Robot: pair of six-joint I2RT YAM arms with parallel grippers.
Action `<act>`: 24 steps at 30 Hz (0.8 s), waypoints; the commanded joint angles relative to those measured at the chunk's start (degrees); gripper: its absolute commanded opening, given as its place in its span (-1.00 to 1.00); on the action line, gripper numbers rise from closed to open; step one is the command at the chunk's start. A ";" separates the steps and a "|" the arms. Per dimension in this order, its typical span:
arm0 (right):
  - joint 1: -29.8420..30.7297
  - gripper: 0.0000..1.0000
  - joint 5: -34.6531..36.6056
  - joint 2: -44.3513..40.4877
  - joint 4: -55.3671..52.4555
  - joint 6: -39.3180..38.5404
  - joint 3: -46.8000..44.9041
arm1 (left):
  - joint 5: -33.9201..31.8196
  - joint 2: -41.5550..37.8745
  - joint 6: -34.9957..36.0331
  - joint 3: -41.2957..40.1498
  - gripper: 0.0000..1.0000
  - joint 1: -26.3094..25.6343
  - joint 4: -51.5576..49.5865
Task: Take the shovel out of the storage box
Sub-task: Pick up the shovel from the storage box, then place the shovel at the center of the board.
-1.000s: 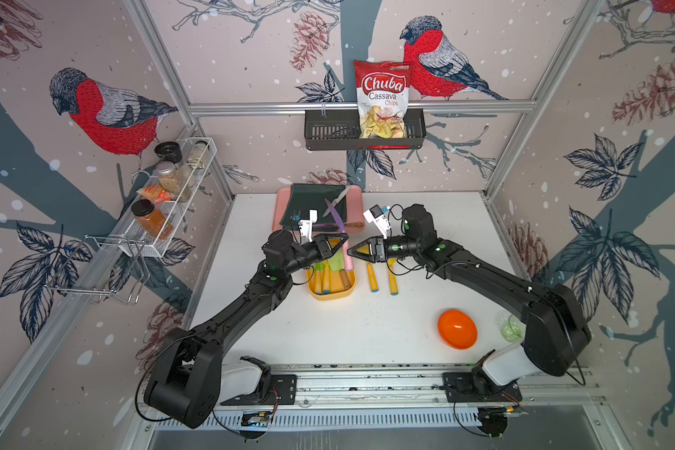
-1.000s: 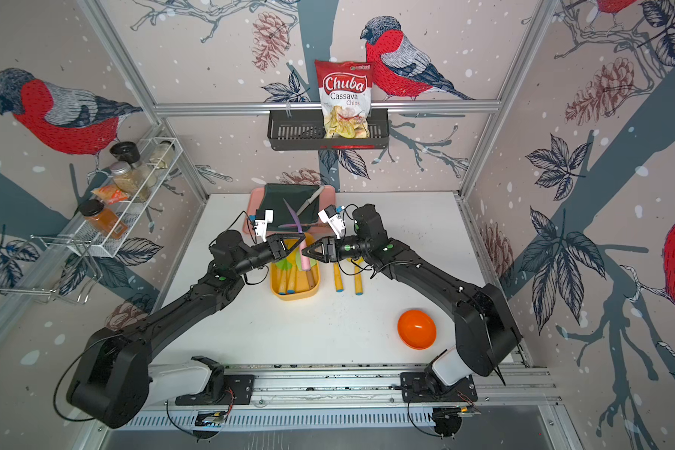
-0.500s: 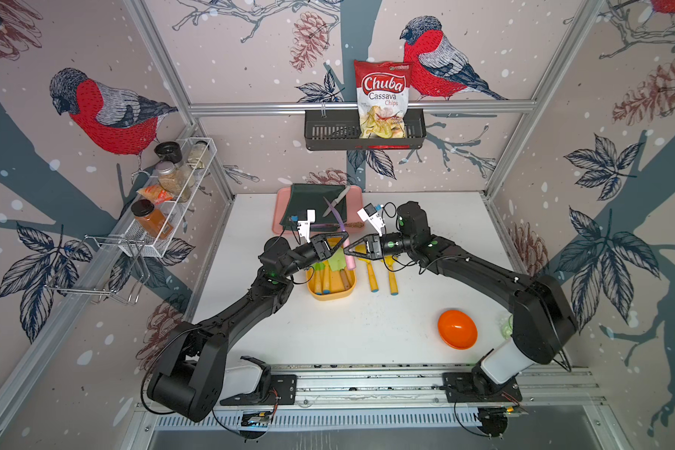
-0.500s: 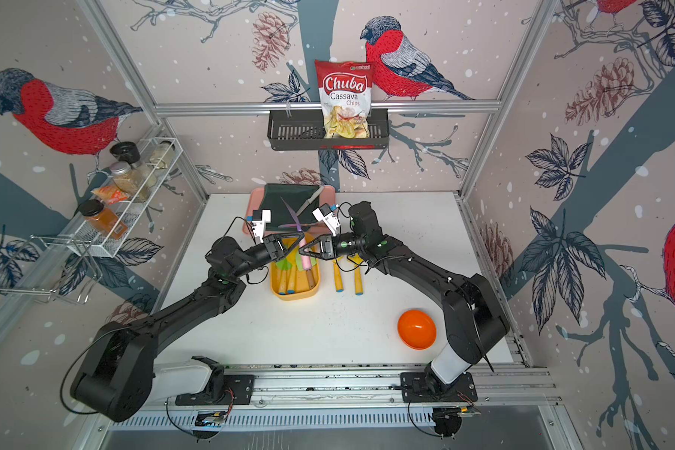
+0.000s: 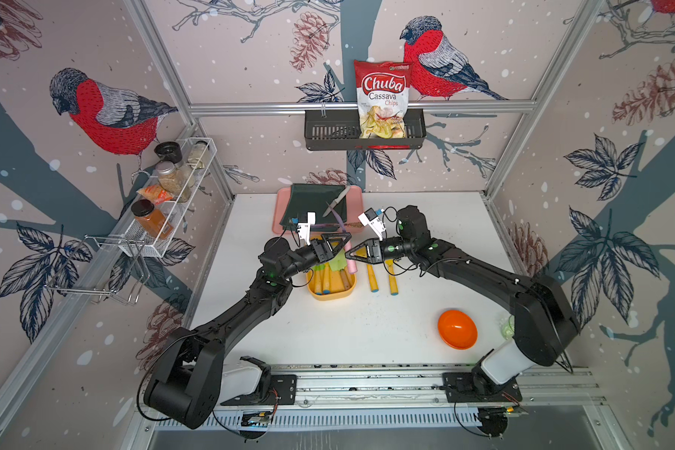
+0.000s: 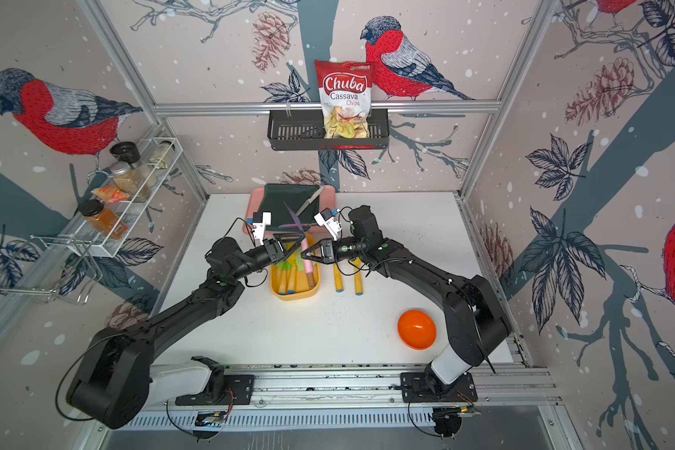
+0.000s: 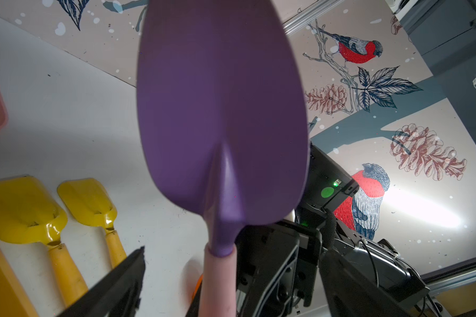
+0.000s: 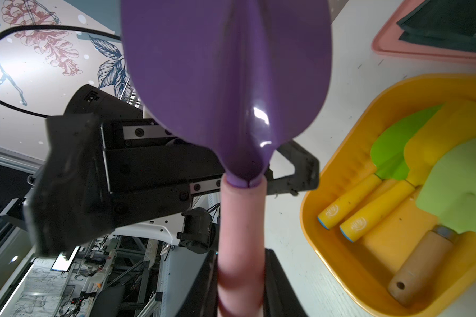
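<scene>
Purple and pink against yellow.
The shovel (image 8: 226, 82) has a purple blade and a pink handle. The box (image 8: 377, 244) is yellow-orange, its tools green and yellow. The tray (image 8: 423, 54) is pink, the bowl (image 5: 457, 329) orange, and the walls (image 5: 250, 58) are patterned with red-breasted birds.

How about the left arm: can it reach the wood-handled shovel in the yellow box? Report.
Probably yes: the left gripper hangs open over the storage box, and the wood-handled shovel lies uncovered inside; only the purple shovel in the right gripper crowds it.
</scene>
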 commanded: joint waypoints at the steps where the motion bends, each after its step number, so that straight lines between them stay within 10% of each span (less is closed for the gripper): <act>1: -1.29 -0.83 5.60 -1.67 -6.40 -4.25 -1.02 | -6.58 -1.59 6.18 2.71 0.98 0.29 -13.94; 11: -3.38 -0.84 50.38 -4.48 -41.76 -9.76 0.94 | -19.61 -0.18 18.14 10.19 0.97 0.13 -41.34; 24: -7.92 -0.85 57.65 2.10 -48.03 -8.09 -2.84 | -19.85 6.19 20.59 12.48 0.97 -1.39 -44.86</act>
